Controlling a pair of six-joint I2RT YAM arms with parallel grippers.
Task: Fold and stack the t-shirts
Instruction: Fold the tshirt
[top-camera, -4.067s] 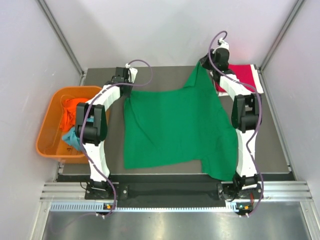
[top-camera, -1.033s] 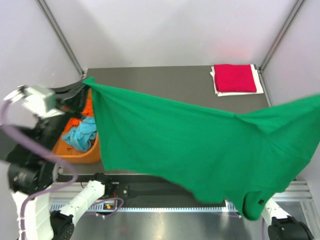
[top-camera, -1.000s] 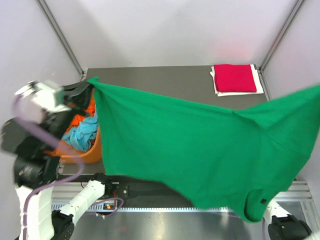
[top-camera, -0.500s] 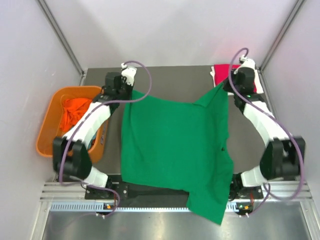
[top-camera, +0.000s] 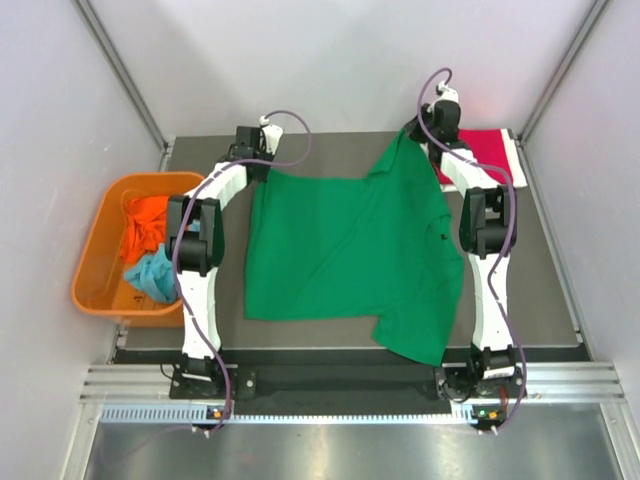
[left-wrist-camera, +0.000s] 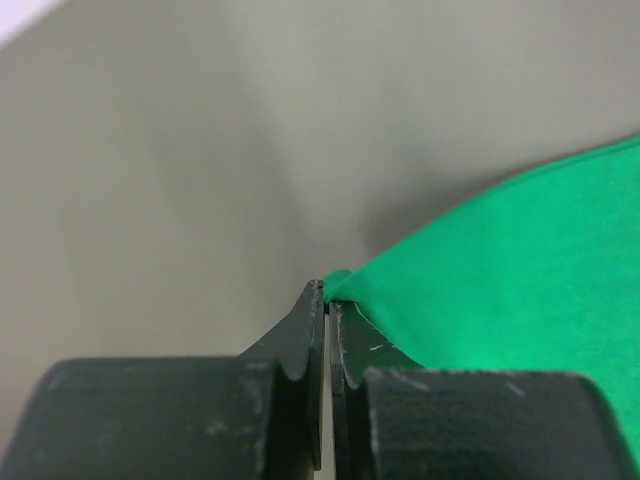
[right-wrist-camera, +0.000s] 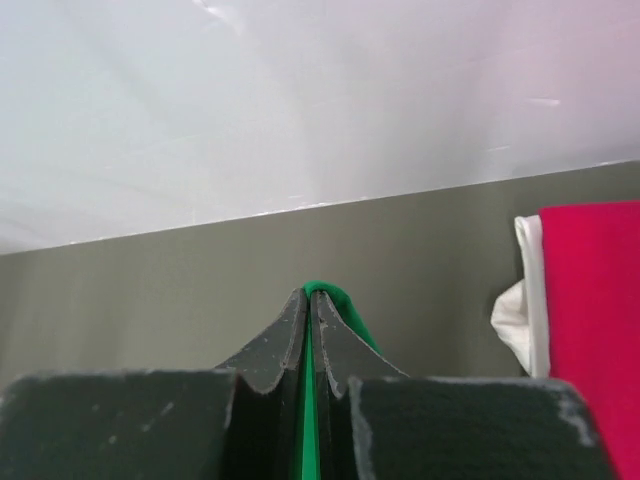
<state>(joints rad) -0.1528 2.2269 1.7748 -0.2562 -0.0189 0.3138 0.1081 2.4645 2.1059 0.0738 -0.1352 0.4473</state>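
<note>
- Top external view, nearest: a loose flap of the green t-shirt (top-camera: 350, 250) lies at the near right, close to the table's (top-camera: 300, 335) near edge.
- The shirt's body lies flat on the middle of the table. Its right side is the longer run, from far to near. I cannot tell collar from hem.
- A small dark mark by the shirt's right edge is too small to read.
- At the left, on the table, the orange tub (top-camera: 95, 290) holds the orange t-shirt (top-camera: 145, 225) and the light blue t-shirt (top-camera: 150, 275), both crumpled.
- The left gripper (top-camera: 265, 168) is pinched tight on the green shirt's far-left corner, with cloth between its tips.
- The right gripper (top-camera: 415, 132) is clamped on the far-right corner, drawing it to a peak.
- Farthest right, the red t-shirt (top-camera: 490, 150) lies folded on something white (top-camera: 515, 150).
</note>
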